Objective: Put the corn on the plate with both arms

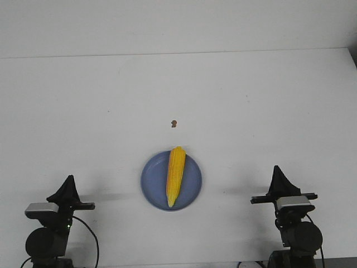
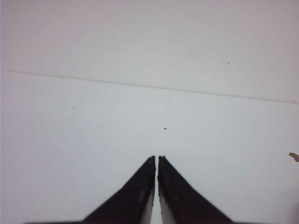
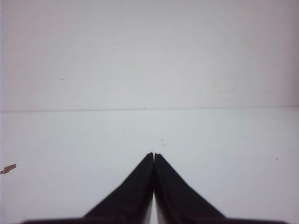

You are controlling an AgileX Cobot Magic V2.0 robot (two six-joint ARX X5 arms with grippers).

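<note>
We see the corn (image 1: 175, 176) lying on the plate (image 1: 150, 178), its thick end over the far rim and its tapered tip toward the near edge of the table (image 1: 83, 100). The plate sits midway between the table's left and right edges, closer to the near edge than to the far one. Our left hand (image 1: 68, 183) hovers near the near-left corner and our right hand (image 1: 277, 173) near the near-right corner, each well apart from the plate with bare table between. Both hands have their fingers together, holding nothing; the wrist views show the tips meeting. A small brown speck (image 1: 174, 123) lies on the table beyond the plate, toward the far edge.
</note>
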